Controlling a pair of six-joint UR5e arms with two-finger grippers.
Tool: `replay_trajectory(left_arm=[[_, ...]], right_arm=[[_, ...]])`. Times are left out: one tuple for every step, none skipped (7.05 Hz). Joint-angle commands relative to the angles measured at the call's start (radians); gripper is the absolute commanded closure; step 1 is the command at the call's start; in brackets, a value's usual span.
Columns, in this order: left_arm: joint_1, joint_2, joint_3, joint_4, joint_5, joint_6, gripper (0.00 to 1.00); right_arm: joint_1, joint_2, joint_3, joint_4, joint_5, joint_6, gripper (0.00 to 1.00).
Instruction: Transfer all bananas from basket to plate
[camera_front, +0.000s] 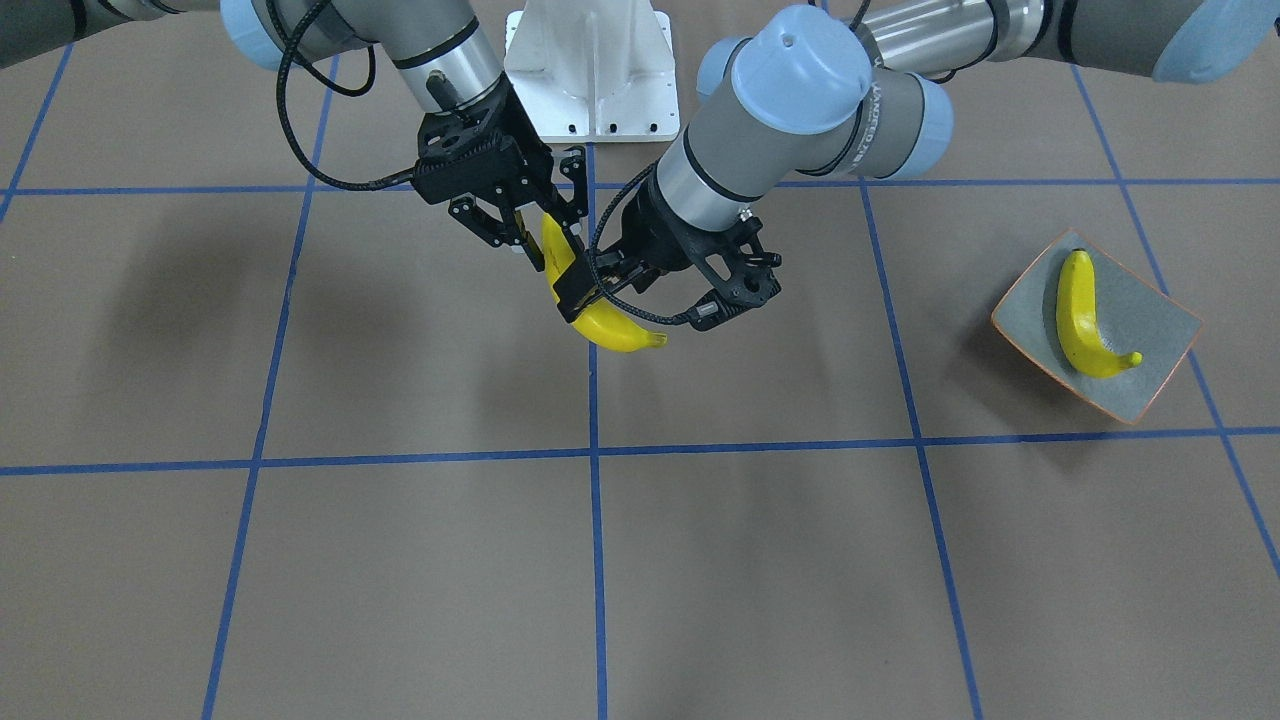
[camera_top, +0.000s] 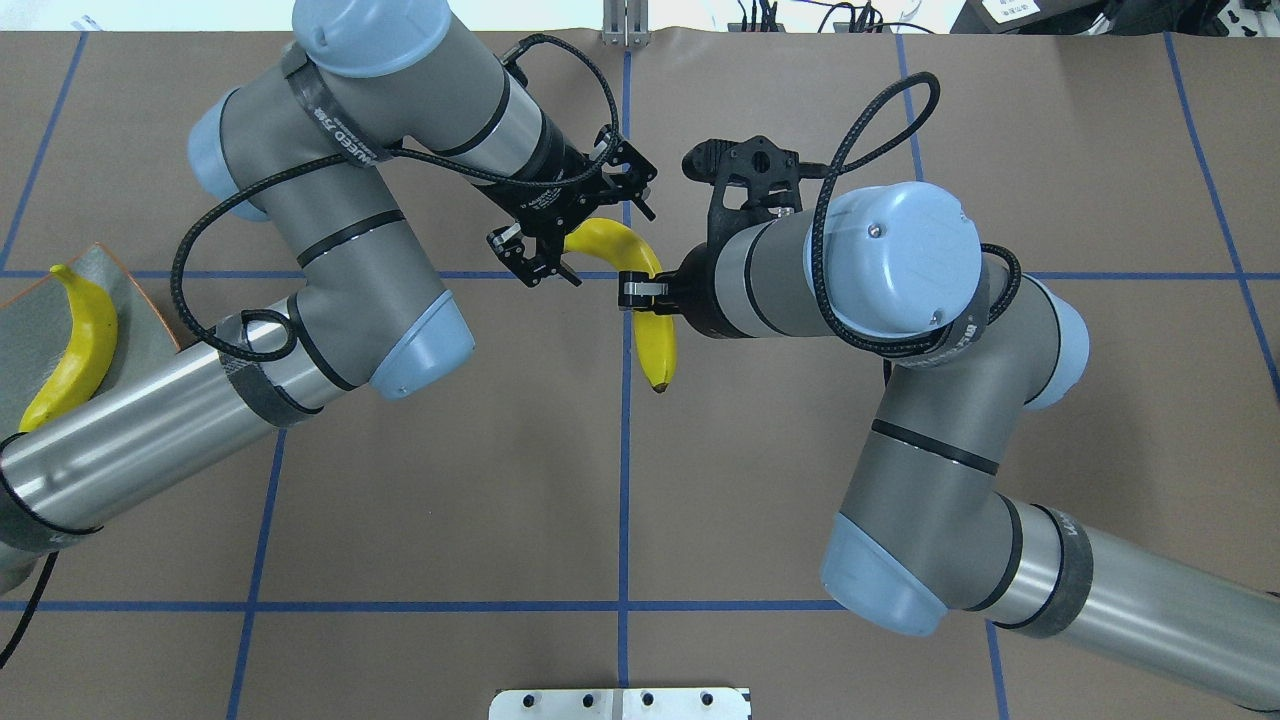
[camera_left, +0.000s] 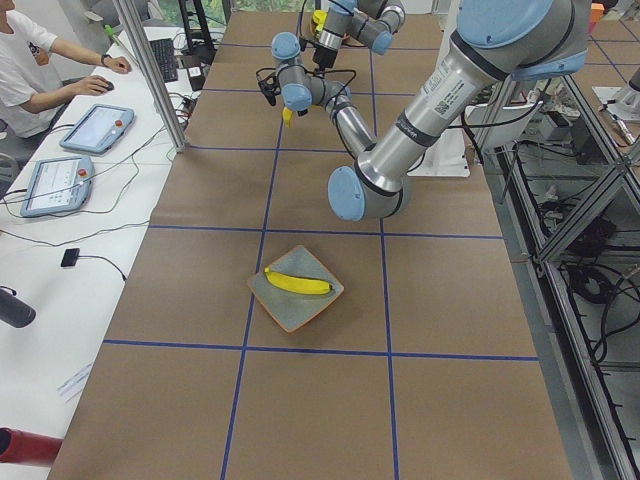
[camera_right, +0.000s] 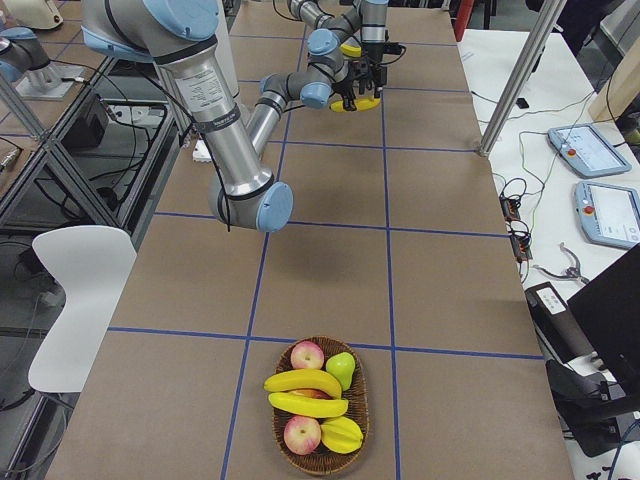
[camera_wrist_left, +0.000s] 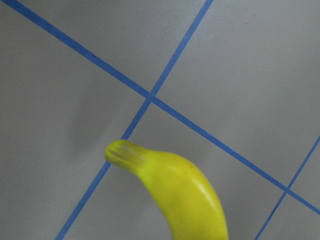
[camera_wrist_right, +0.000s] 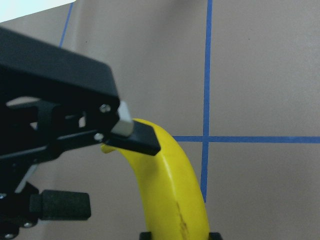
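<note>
One banana (camera_front: 612, 328) is held in the air above the table's middle, between both grippers. My right gripper (camera_wrist_right: 180, 231) is shut on it, and its two tips flank the fruit at the bottom edge of the right wrist view. My left gripper (camera_top: 582, 245) stands open around the banana's other end, with one finger lying against the peel. A second banana (camera_front: 1078, 320) rests on the square grey-green plate (camera_front: 1150, 335) at my left end of the table. The basket (camera_right: 318, 468) at my right end holds two more bananas (camera_right: 305, 383).
Apples (camera_right: 307, 354) and a green pear (camera_right: 342, 369) share the basket. A person (camera_left: 25, 60) sits at a side desk with tablets (camera_left: 95, 127) past the table's far edge. A metal post (camera_left: 150, 75) stands there. My white base mount (camera_front: 592, 70) is at the near edge.
</note>
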Motion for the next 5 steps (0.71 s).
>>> replay_trajectory(left_arm=[[0.0, -0.003, 0.006, -0.003, 0.001, -0.003, 0.02], [0.002, -0.004, 0.014, -0.003, 0.001, -0.003, 0.08], [0.006, -0.004, 0.015, -0.003, 0.002, -0.003, 0.12], [0.008, -0.004, 0.015, -0.003, 0.007, -0.004, 0.14], [0.008, -0.006, 0.015, -0.003, 0.007, -0.016, 0.26]], right_arm=[[-0.012, -0.009, 0.023, -0.005, -0.017, 0.0, 1.0], [-0.012, -0.009, 0.028, -0.006, -0.017, 0.0, 1.0], [-0.012, -0.009, 0.031, -0.006, -0.017, 0.0, 1.0], [-0.012, -0.009, 0.033, -0.006, -0.017, 0.0, 1.0], [-0.012, -0.009, 0.033, -0.006, -0.017, 0.0, 1.0]])
